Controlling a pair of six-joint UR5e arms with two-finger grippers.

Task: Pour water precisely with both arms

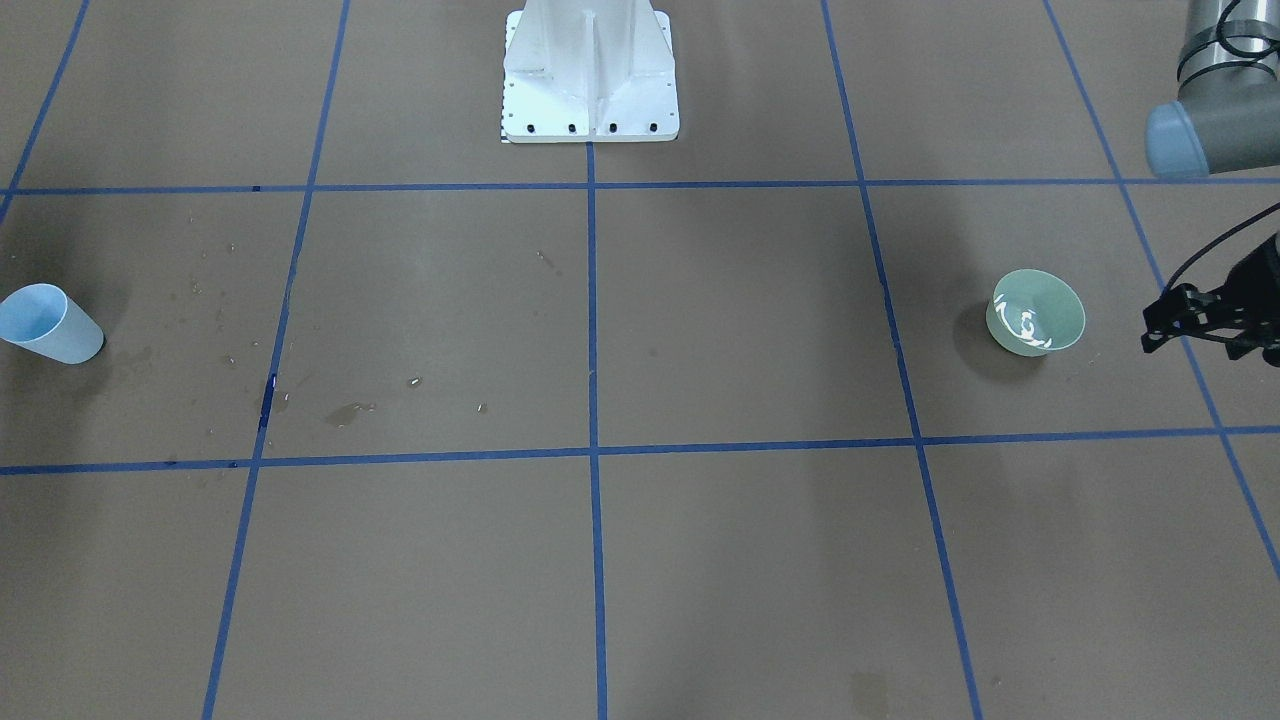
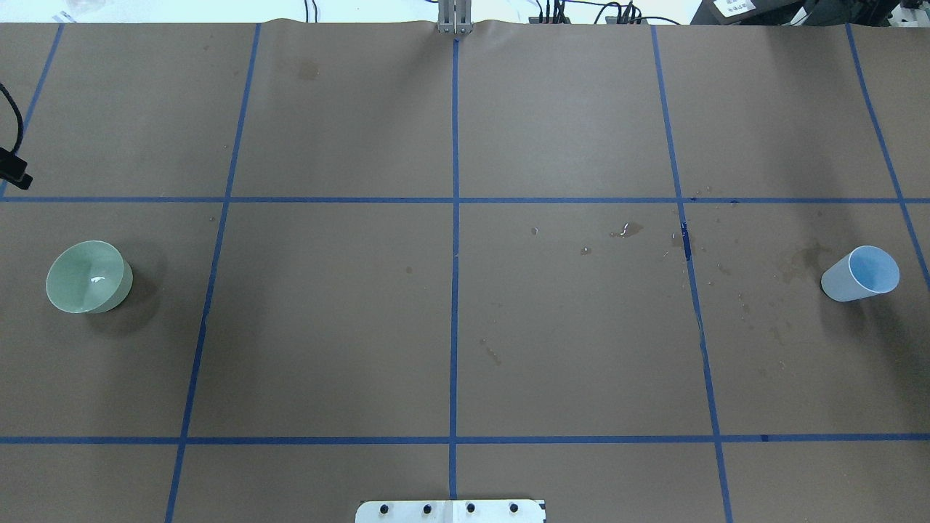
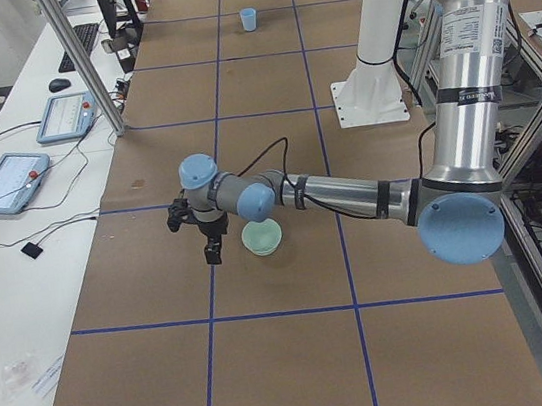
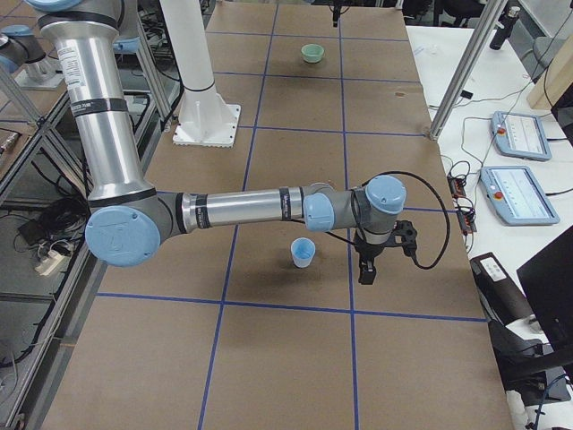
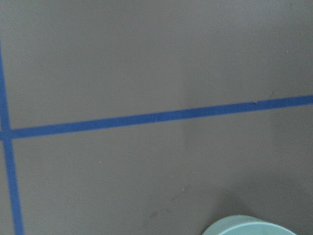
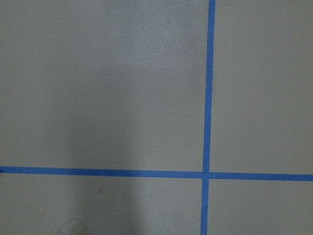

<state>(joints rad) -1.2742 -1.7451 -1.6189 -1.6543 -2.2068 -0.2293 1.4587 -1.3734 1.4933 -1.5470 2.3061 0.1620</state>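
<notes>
While bowl [image 2: 71,270], cup [image 2: 841,285] stand apart, stains [image 2: 799,261] between

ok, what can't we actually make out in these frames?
- Right gripper: only in the exterior right view, small; open, exact gap unclear.
- Left gripper: cut by the front view's right edge; open, exact gap unclear.
- Blue cup: too slanted overhead to see its bottom.
- Water: only glints in the green bowl; amount unreadable.

My left arm [image 3: 350,190] and right arm [image 4: 242,208] are grey with light blue joint caps. The table [image 2: 567,349] is brown, gridded with blue tape [image 2: 455,290]. In the overhead view a pale green bowl [image 2: 83,280] is at left and a light blue cup [image 2: 861,274] at right. The pedestal [image 1: 590,75] is white.
</notes>
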